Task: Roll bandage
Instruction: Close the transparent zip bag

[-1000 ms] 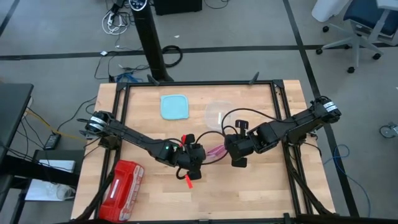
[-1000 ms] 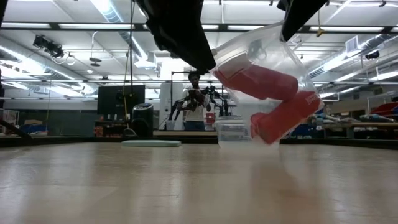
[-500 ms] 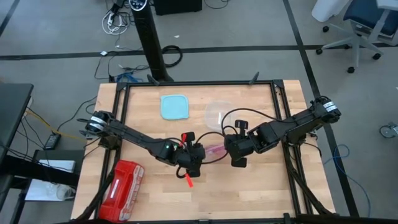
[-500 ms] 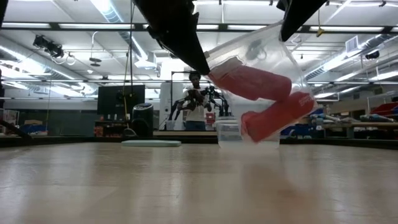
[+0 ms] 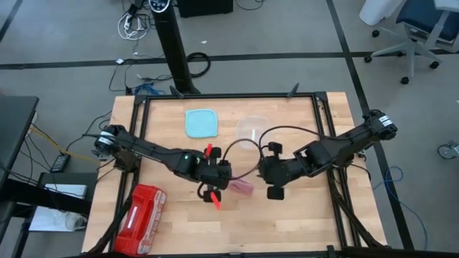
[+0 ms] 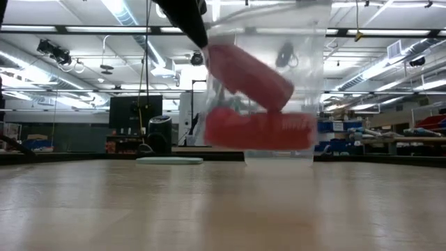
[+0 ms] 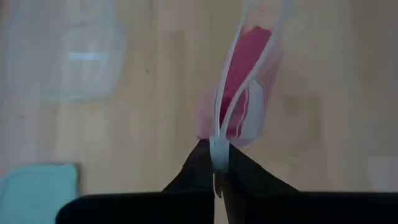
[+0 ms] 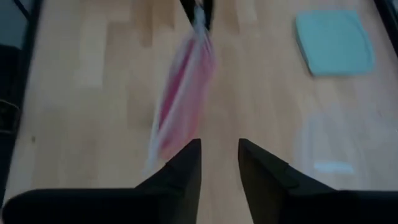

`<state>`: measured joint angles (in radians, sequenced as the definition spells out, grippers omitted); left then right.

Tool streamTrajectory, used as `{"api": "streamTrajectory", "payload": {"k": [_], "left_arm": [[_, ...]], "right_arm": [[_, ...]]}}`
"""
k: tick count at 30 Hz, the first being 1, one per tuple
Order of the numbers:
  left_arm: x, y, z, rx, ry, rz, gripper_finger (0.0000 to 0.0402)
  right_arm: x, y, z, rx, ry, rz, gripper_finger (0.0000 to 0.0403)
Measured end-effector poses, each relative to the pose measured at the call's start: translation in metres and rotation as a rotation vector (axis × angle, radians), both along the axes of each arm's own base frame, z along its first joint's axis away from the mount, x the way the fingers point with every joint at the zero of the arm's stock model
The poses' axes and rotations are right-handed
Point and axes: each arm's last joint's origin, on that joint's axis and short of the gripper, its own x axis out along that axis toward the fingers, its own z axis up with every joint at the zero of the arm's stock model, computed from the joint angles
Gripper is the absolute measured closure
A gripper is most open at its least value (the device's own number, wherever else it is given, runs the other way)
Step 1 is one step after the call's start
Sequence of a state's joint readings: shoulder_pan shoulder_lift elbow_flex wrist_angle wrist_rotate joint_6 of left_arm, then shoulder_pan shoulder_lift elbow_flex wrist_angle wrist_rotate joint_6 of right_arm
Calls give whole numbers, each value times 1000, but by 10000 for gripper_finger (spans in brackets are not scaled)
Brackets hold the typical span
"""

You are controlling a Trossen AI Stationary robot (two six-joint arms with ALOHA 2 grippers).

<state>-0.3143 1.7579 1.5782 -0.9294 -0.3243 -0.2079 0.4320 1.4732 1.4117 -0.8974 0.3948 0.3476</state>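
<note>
We see the left gripper (image 5: 217, 182) near the middle of the counter (image 5: 301, 222), its fingers (image 7: 200, 163) pinched tight on the top edge of a clear plastic bag (image 6: 268, 84). The bag hangs from that grip, clear of the wood in the low view. Inside it sits the bandage (image 6: 247, 70), a dusky pink-red roll lying tilted above a second pink-red mass along the bag's bottom.

From above, the bag (image 5: 241, 186) shows as a pinkish patch at about three o'clock from the left gripper, between the two grippers. The right gripper (image 5: 275, 192) waits just beyond it, further toward three o'clock. Its fingers (image 8: 186, 163) stand parted with bare wood between them, holding nothing; the bag (image 8: 180, 99) dangles ahead of them, apart from the tips.

Toward twelve o'clock on the counter lie a pale blue lid (image 5: 201, 122) and, just to its right, a clear tub (image 5: 252, 131). A red plastic case (image 5: 141, 209) rests near the corner at about eight o'clock. A small bright red piece (image 5: 216, 201) shows just below the left gripper.
</note>
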Motion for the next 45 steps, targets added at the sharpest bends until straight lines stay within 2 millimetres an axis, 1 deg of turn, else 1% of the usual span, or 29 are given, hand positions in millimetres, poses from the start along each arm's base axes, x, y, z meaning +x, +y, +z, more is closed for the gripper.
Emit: {"api": "streamTrajectory", "payload": {"k": [5,8,11,15,19,24,27,32,40,45], "left_arm": [[0,8,5,-12,26,12,393],[0,9,5,-12,29,13,393],[0,10,5,-14,37,17,393],[0,11,5,-11,27,41,393],[1,10,6,7,6,63,389],[5,7,9,30,-56,64,388],[6,6,9,43,-70,57,388],[8,6,11,35,-102,55,388],[10,4,12,29,-122,51,388],[11,3,12,28,-134,46,388]], "right_arm": [[19,8,-3,1,-94,42,279],[30,9,-5,3,-145,47,271],[40,7,-10,0,-172,37,264],[53,5,-25,-2,-244,43,257],[60,3,-36,-16,-348,73,257],[64,-6,-46,-23,-386,76,257],[65,-10,-48,-17,-378,82,257],[65,-13,-48,-57,-369,91,266],[64,-19,-51,-77,-323,79,293],[64,-19,-52,-79,-319,82,324]]}}
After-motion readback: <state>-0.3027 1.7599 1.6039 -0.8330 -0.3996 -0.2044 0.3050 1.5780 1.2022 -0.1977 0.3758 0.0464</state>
